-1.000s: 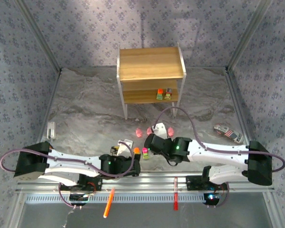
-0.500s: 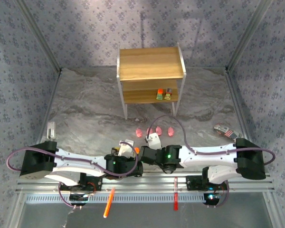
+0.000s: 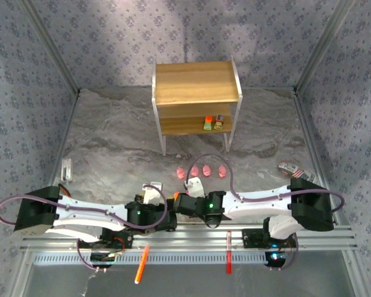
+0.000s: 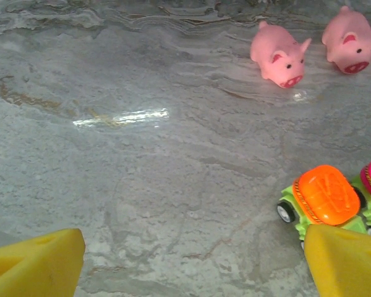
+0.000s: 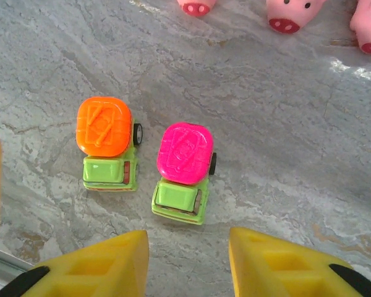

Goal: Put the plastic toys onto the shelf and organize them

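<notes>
Narrow gap between orange truck [image 5: 105, 127] and magenta truck [image 5: 185, 153], pink pigs [image 5: 289, 12] well beyond

Quick count: one shelf [image 3: 195, 80], four trucks (orange-top [image 5: 105, 142], magenta-top [image 5: 184, 167], two more [image 3: 208, 124] [image 3: 219, 122]), at least three pigs [image 5: 196, 5] [image 5: 289, 15] [image 5: 368, 25], two pens (orange [image 3: 142, 263], red [image 3: 228, 260]), one striped car [image 3: 297, 171].

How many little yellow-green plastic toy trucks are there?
4. A left truck and a right truck stand together on the lower board of the light wooden shelf. An orange-topped truck and a magenta-topped truck sit on the grey marbled table. Others may hide under the arms.
</notes>
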{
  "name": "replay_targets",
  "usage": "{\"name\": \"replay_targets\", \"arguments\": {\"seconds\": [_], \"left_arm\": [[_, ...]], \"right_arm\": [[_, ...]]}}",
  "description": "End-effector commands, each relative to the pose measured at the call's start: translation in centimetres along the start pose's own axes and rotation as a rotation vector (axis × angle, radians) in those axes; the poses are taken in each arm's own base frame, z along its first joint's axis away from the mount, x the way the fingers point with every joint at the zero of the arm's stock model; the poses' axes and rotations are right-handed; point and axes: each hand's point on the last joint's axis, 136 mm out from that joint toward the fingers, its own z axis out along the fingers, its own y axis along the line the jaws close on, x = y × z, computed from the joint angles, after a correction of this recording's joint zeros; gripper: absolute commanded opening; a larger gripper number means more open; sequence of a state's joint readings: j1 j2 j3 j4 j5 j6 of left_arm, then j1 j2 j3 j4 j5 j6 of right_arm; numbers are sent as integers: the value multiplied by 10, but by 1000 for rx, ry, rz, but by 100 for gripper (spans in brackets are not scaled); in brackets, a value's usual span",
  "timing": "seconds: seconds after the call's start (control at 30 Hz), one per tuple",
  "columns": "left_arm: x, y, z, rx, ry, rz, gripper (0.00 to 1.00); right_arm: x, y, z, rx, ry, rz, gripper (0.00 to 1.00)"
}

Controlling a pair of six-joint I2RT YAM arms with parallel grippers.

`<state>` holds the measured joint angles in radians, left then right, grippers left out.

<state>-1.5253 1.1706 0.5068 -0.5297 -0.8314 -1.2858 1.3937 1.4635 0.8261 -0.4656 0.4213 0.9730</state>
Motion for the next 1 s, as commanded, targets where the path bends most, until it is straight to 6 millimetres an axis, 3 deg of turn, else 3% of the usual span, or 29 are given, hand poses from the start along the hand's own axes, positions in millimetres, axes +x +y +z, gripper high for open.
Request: {"name": "replay_targets", "arguments": {"seconds": [0.0, 0.47, 0.97], "left_arm": [[-4, 11, -1, -28, -29, -15, 91], [-3, 4, -1, -3, -28, 5, 91], [-3, 1, 0, 11, -29, 13, 91]], "right_arm": [[3, -2, 6, 12, 15, 17, 40], [3, -1, 25, 40, 37, 20, 44], [-8, 5, 26, 32, 13, 24, 45]]}}
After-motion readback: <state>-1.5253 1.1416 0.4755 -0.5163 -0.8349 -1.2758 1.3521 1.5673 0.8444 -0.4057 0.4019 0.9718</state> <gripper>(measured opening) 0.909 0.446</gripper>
